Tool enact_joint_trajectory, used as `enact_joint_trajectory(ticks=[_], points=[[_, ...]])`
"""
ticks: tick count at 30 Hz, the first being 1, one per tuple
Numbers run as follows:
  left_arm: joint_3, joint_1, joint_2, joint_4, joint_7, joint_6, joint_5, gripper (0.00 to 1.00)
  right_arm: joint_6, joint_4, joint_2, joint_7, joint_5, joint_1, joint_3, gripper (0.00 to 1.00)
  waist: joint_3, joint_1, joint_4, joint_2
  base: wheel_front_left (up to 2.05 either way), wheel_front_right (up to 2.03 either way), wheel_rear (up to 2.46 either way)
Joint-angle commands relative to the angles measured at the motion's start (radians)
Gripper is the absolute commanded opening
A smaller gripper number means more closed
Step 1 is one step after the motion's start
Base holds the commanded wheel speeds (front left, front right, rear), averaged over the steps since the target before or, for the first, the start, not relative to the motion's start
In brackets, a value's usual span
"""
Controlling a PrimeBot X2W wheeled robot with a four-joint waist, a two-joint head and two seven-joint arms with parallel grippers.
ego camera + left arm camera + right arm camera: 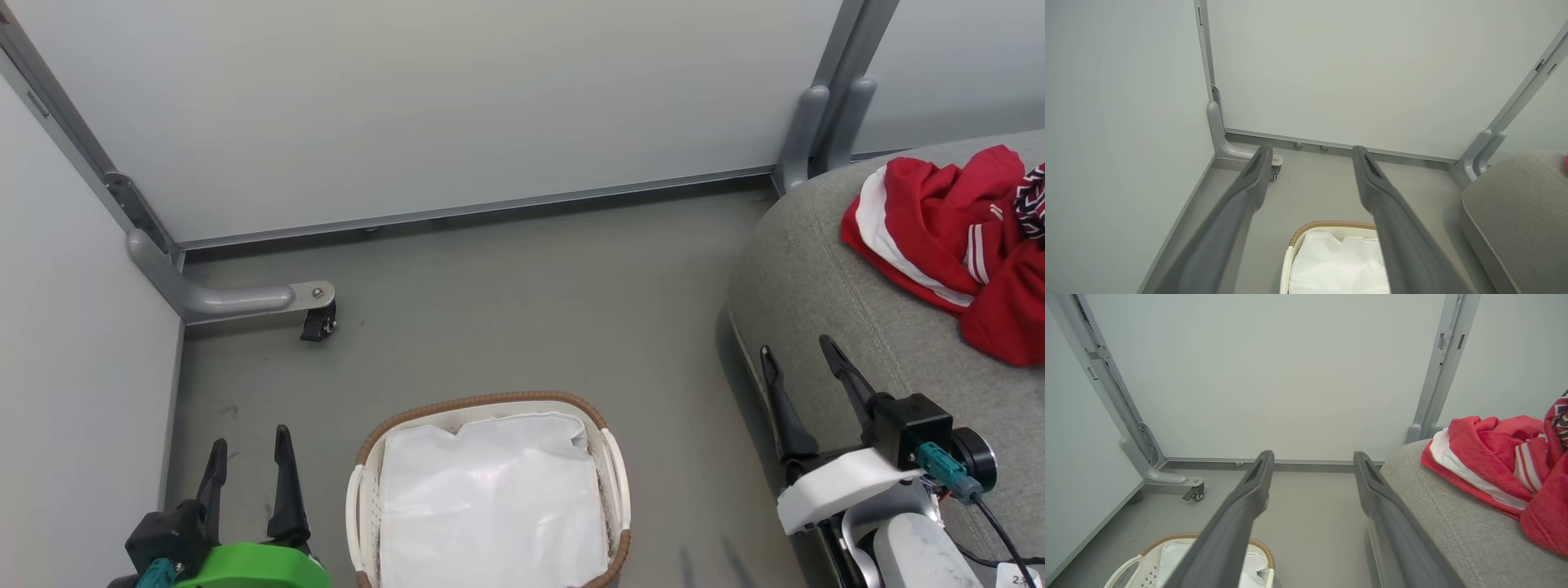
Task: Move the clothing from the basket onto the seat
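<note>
The red clothing (951, 237) with white stripes lies bunched on the grey seat (824, 269) at the right; the right wrist view has the clothing (1494, 465) on the seat (1445, 514) too. On the floor at bottom centre stands the white basket (369, 457) with a brown rim, holding just a plain white liner sheet (490, 506). My left gripper (249, 461) is open at the lower left, beside the basket. Over the seat's front edge my right gripper (800, 359) is open, with nothing between its fingers. The basket (1294, 245) and the seat (1515, 212) appear in the left wrist view.
Pale partition panels (408, 106) close off the back and left. A grey metal foot with a small black caster (317, 320) juts onto the floor at the left corner. Grey uprights (824, 106) stand behind the seat. Open grey floor (531, 318) lies between basket and panels.
</note>
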Motion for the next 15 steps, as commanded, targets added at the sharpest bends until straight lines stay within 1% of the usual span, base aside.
enact_joint_trajectory(ticks=[1, 15], points=[[-0.002, 0.013, 0.001, -0.001, -0.001, 0.004, 0.003, 1.00, -0.001, -0.006, -0.004, -0.002, 0.010, 0.014, -0.004, 1.00, -0.001, 0.0001, 0.000, 0.0000, 0.00, 0.00, 0.00], [-0.012, -0.004, 0.001, 0.013, -0.001, 0.009, 0.009, 1.00, -0.001, 0.004, -0.004, -0.002, 0.019, 0.007, 0.015, 1.00, 0.003, 0.0001, 0.000, 0.0000, 0.00, 0.00, 0.00]])
